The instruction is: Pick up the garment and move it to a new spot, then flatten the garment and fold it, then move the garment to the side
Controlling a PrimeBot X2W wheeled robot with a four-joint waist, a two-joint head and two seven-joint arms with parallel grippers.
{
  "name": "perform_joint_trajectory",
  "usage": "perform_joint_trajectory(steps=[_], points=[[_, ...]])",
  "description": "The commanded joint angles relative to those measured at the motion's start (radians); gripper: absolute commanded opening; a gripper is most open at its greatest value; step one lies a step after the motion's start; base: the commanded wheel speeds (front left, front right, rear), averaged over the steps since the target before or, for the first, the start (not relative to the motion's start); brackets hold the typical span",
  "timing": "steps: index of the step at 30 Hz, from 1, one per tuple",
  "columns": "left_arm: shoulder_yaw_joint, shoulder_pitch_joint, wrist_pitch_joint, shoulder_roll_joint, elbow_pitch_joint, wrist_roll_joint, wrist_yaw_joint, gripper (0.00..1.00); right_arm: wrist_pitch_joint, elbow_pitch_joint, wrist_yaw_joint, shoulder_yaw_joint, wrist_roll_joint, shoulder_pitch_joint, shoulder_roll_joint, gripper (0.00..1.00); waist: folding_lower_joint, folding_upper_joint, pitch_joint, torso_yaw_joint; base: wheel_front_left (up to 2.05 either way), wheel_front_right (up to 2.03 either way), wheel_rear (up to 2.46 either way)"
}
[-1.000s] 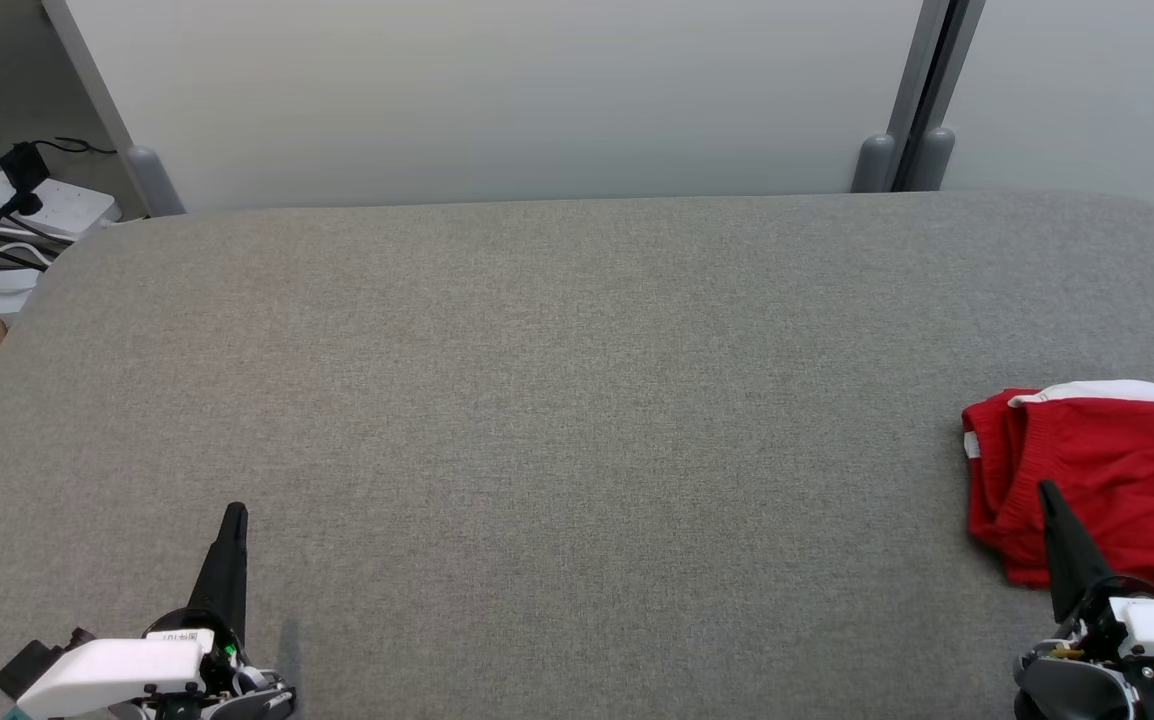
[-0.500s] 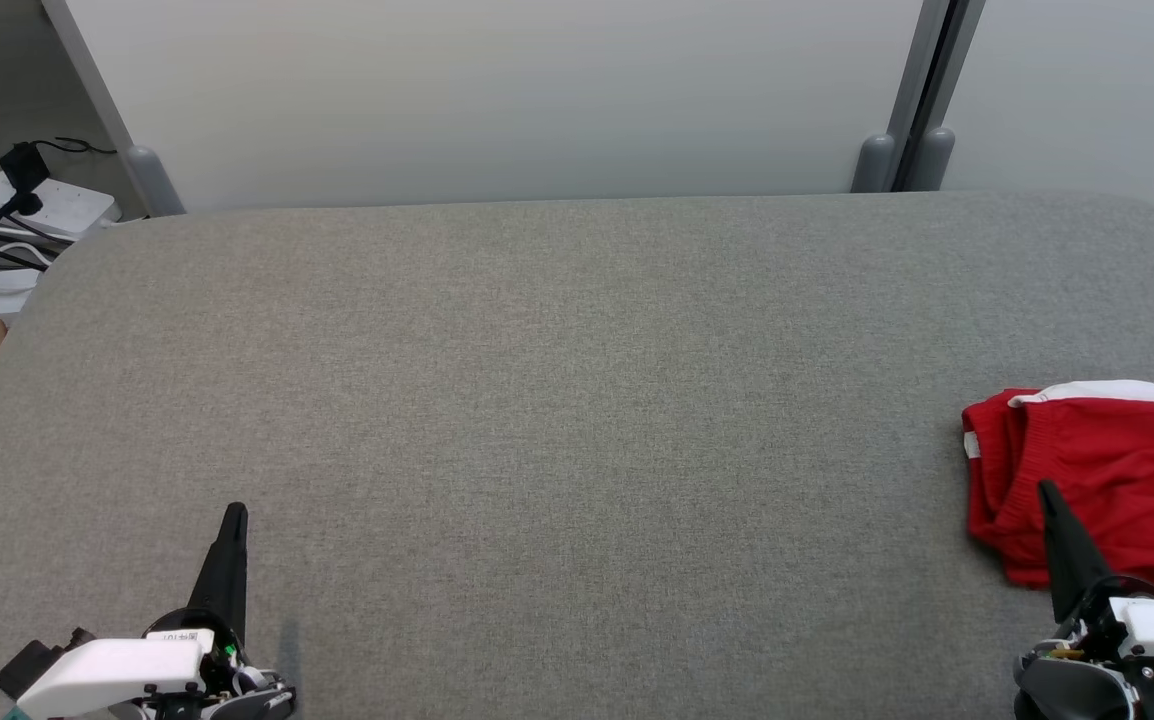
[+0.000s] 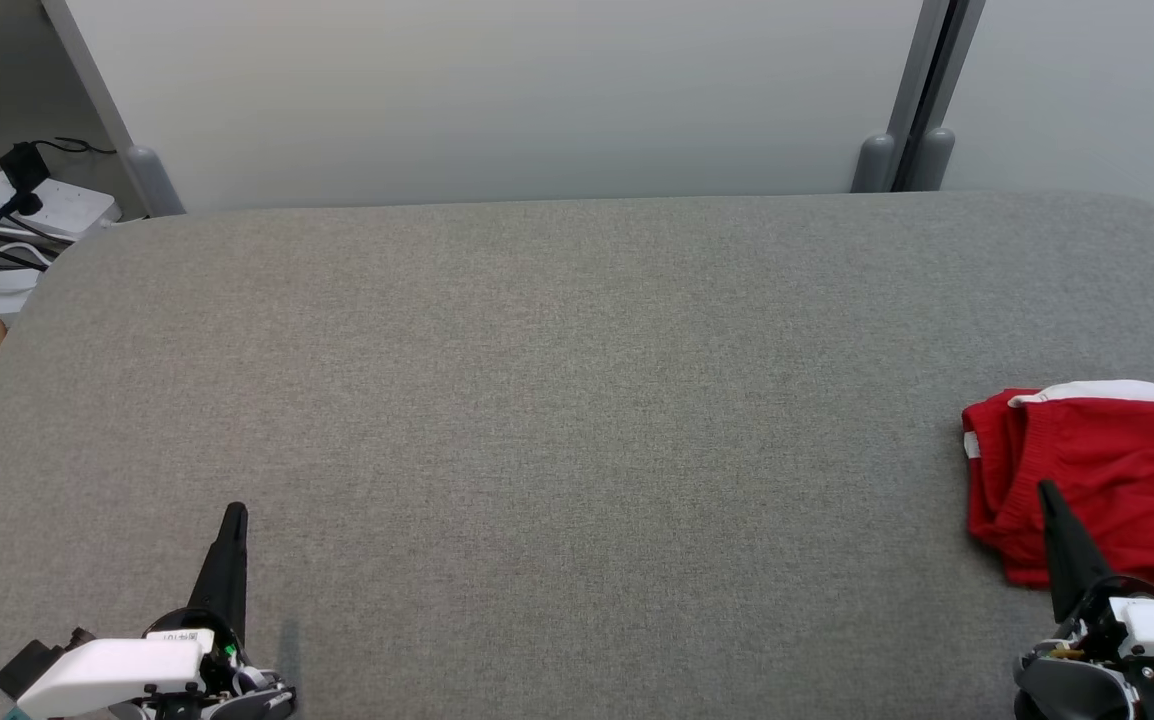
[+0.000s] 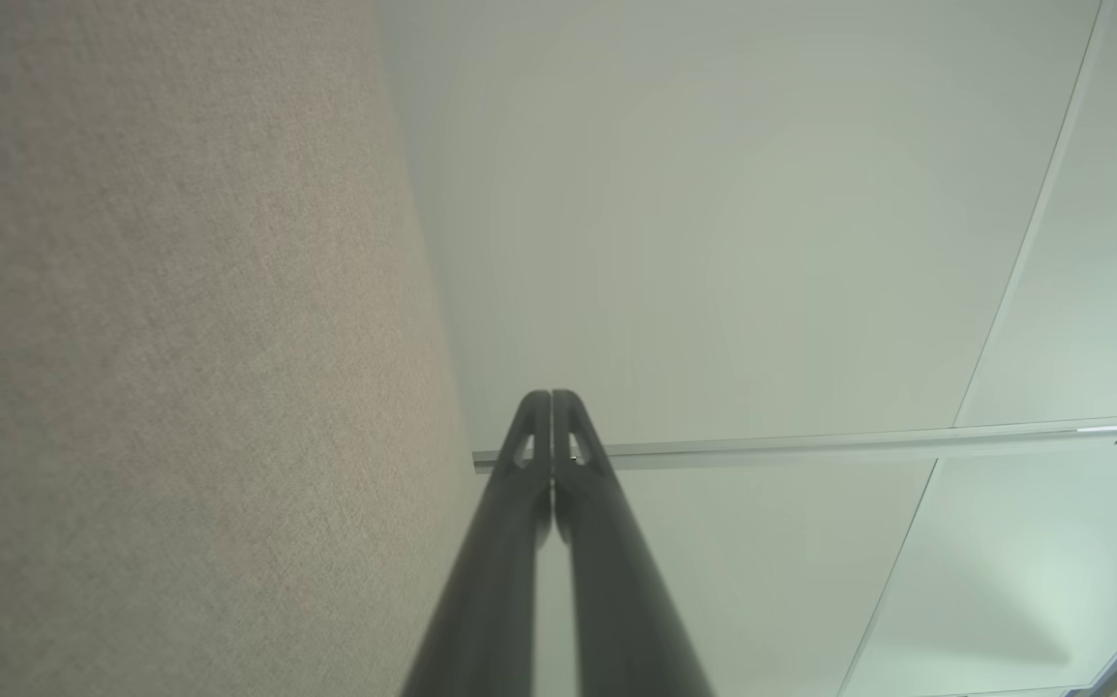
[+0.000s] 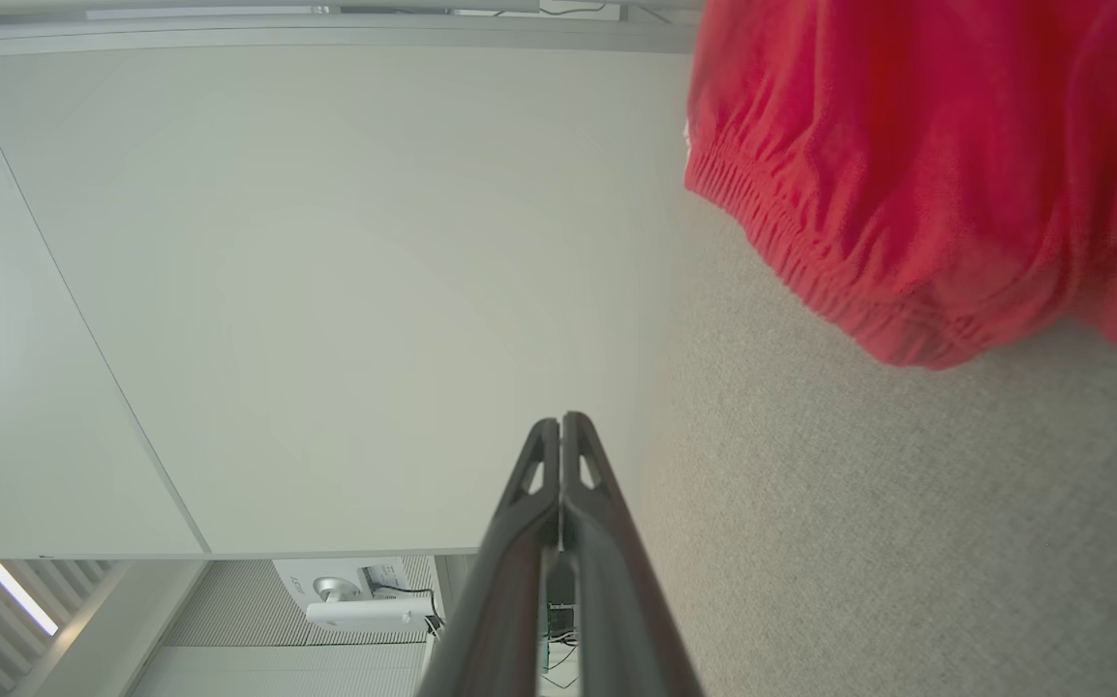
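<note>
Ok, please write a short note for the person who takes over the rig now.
Left gripper: shut, empty, above the table.
Right gripper: shut, empty, close to the garment.
Garment: red, a slightly wrinkled folded packet at the table's right side, not held.
Done: unclear; perhaps already folded and set aside.
Left: check the fold; if loose, flatten and fold again.

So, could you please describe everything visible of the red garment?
The garment is red, soft-looking fabric with a white band along its far edge and a gathered elastic hem. It lies folded in a compact packet on the right of the grey table, cut off by the head view's edge. The shut right hand is beside it, not gripping it.
</note>
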State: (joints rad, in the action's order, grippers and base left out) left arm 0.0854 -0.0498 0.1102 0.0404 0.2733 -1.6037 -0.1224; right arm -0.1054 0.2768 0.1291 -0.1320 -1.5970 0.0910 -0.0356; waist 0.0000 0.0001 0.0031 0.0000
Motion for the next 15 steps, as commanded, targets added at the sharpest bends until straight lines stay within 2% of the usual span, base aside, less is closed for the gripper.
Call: perform_joint_trajectory(steps=[1,15], points=[[0.028,-0.058,0.003,0.01,-0.028,-0.005,-0.008,0.0,-0.008,-0.032,0.002,0.018,-0.012,0.017,-0.015,0.0,0.0,-0.0001,0.0,0.0,0.0,0.0,0.0],[0.028,-0.058,0.003,0.01,-0.028,-0.005,-0.008,0.0,-0.008,-0.032,0.002,0.018,-0.012,0.017,-0.015,0.0,0.0,-0.0001,0.0,0.0,0.0,0.0,0.0]])
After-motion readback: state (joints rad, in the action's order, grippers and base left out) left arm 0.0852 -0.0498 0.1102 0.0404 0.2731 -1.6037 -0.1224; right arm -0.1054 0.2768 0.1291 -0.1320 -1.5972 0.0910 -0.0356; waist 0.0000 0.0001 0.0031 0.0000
